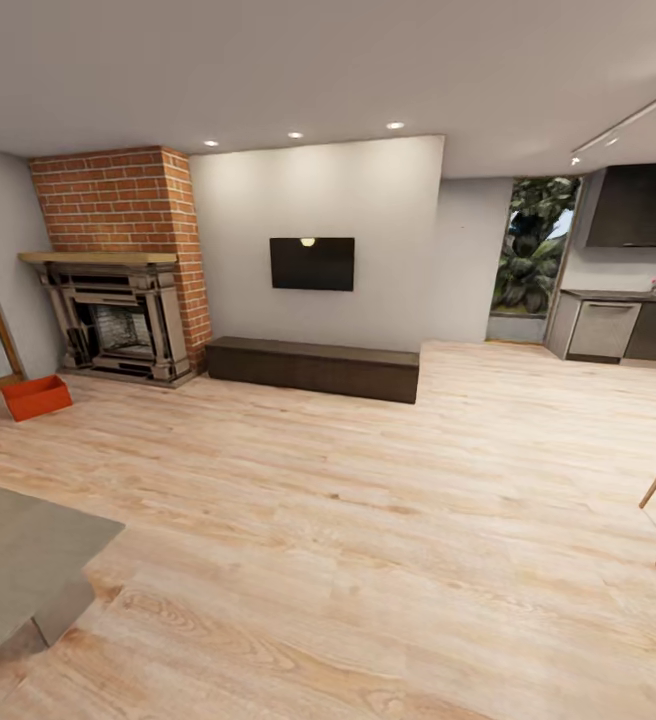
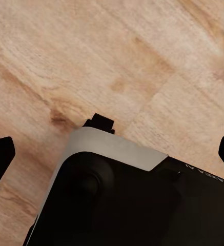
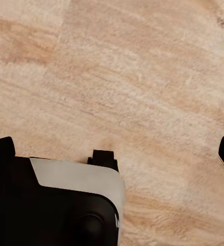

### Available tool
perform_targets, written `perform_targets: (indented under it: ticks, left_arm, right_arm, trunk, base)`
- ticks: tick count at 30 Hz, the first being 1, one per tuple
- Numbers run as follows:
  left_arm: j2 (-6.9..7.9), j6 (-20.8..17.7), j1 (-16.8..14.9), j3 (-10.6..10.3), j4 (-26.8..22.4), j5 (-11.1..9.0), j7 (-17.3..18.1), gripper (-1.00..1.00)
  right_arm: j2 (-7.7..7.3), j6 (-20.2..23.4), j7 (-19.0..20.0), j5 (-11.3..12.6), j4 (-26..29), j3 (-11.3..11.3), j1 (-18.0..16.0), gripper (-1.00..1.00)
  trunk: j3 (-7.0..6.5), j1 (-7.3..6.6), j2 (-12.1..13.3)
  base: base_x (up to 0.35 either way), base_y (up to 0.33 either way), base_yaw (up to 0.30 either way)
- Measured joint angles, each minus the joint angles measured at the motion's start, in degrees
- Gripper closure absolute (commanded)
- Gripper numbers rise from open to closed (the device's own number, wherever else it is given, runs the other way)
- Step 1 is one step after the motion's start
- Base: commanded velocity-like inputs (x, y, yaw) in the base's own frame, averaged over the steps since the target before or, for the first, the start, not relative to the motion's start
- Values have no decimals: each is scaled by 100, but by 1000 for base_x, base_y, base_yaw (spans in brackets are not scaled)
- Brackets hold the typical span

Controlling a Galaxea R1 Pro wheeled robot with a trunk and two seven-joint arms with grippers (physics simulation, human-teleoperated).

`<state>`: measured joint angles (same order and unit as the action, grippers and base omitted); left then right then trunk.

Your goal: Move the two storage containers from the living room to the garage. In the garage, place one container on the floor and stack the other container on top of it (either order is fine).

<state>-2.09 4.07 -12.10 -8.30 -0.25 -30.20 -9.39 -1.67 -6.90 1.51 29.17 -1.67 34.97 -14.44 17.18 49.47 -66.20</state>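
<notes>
Still approach phase: storage container (image 1: 36, 397) sat on wood floor (image 1: 368, 520) beside fireplace (image 1: 118, 320). Left gripper (image 2: 112, 154) and right gripper (image 3: 112, 154) both released, empty. Advice: drive up square, stop short.

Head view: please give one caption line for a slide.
One orange bin on the wood floor beside the brick fireplace.

The room is evenly bright. Recessed ceiling spots (image 1: 296, 134) glow above the pale wall (image 1: 368, 190), and one reflects as a small glare on the dark screen (image 1: 312, 263). Shadows are faint. The render is soft, straight lines bow toward the edges, and the wrist views show blurred wood floor (image 3: 142, 77).
</notes>
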Motion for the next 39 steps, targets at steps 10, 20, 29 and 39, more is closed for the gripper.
perform_targets:
  ticks: [10,20,29,39]
  left_arm:
    - [0,0,0,0,0,0,0,-100]
    - [0,0,0,0,0,7,8,-100]
    - [17,-11,0,-13,0,9,396,-100]
    - [31,-9,0,-17,5,-12,627,-100]
  right_arm:
    - [15,-3,7,13,0,-3,0,-100]
    - [23,9,67,8,0,-3,0,-100]
    - [17,1,71,3,0,-3,0,-100]
    - [15,0,67,3,0,-3,0,-100]
  trunk:
    - [0,0,0]
    - [0,0,0]
    - [0,0,0]
    - [0,0,0]
  base:
    - [325,0,0]
    - [325,0,0]
    - [325,0,0]
    - [325,0,0]
